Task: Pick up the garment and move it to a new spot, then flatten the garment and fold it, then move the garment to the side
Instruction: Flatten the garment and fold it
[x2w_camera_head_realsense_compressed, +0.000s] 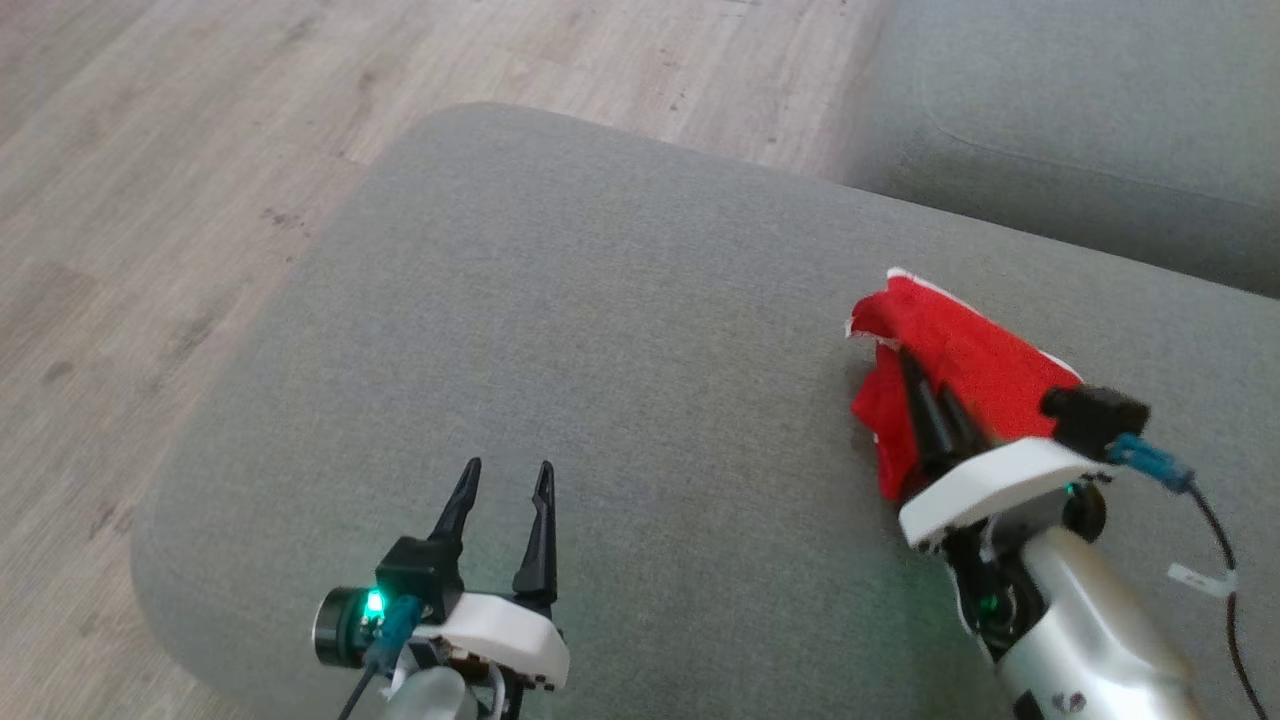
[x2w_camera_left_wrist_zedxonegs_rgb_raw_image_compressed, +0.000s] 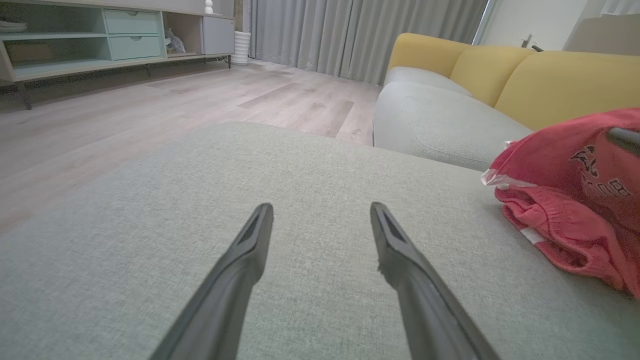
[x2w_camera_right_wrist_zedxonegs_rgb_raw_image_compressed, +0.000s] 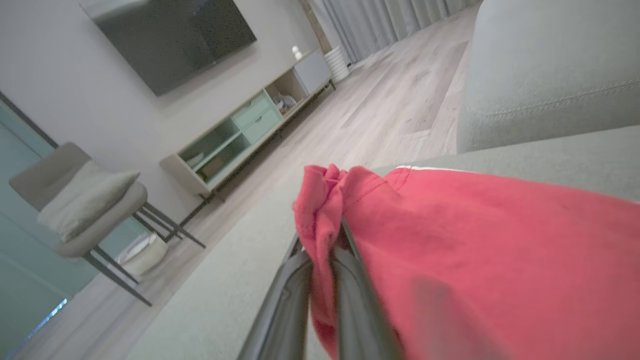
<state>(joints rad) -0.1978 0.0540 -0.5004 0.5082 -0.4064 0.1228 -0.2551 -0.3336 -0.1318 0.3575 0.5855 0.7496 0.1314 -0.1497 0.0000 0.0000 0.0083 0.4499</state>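
Red garment (x2w_camera_head_realsense_compressed: 960, 365) bunched at the right side of the grey seat cushion (x2w_camera_head_realsense_compressed: 600, 300), white trim along its edges. Right gripper (x2w_camera_head_realsense_compressed: 918, 372) over the near side of the cloth, jaws pinched almost fully together on a gathered fold of it; in the right wrist view, red fabric (x2w_camera_right_wrist_zedxonegs_rgb_raw_image_compressed: 475, 240) squeezed between the two dark fingers (x2w_camera_right_wrist_zedxonegs_rgb_raw_image_compressed: 285, 305) and draped over the right-hand one. Seen from the left wrist camera, the garment's (x2w_camera_left_wrist_zedxonegs_rgb_raw_image_compressed: 575, 200) lower folds on the cushion, upper part raised, dark lettering on it too blurred to read. Possibly partly lifted; hard to judge from above. Left gripper (x2w_camera_head_realsense_compressed: 508, 465) low over the near left of the cushion, well apart from the garment, jaws spread wide (x2w_camera_left_wrist_zedxonegs_rgb_raw_image_compressed: 321, 207), nothing between them. Wooden floor (x2w_camera_head_realsense_compressed: 150, 150) beyond the cushion's far edge; a second grey seat (x2w_camera_head_realsense_compressed: 1080, 120) at upper right
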